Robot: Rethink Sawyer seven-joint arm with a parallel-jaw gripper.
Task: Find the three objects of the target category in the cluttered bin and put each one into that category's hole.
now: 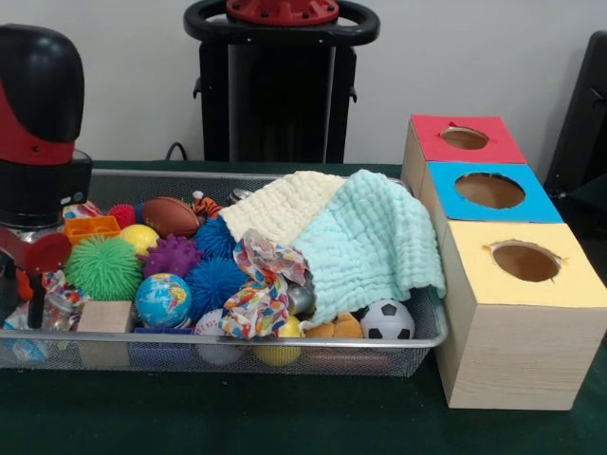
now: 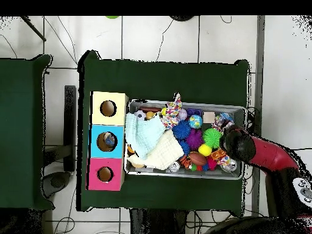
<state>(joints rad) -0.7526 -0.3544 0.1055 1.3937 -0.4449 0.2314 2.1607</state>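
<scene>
The silver wire mesh bin (image 1: 285, 341) lies on the green table and is full of toys; it also shows in the overhead view (image 2: 183, 172). My gripper (image 1: 24, 284) hangs under the black and red arm head (image 2: 234, 143), down among the clutter at the bin's left end in the front view. A clear wrinkly plastic piece (image 1: 59, 301) lies right beside it. I cannot pick out other clear plastic pieces. The red-topped box's hole (image 1: 464, 138) is the farthest of three boxes at the bin's right end and also shows in the overhead view (image 2: 105, 174).
The blue-topped box (image 1: 531, 204) and the yellow-topped box (image 1: 569, 284) stand next to the red one. A cream cloth (image 1: 285, 204) and a mint cloth (image 1: 370, 242) cover the bin's right half. A dotted paper wad (image 1: 261, 284), a green spiky ball (image 1: 102, 267) and a globe ball (image 1: 162, 300) lie near the middle.
</scene>
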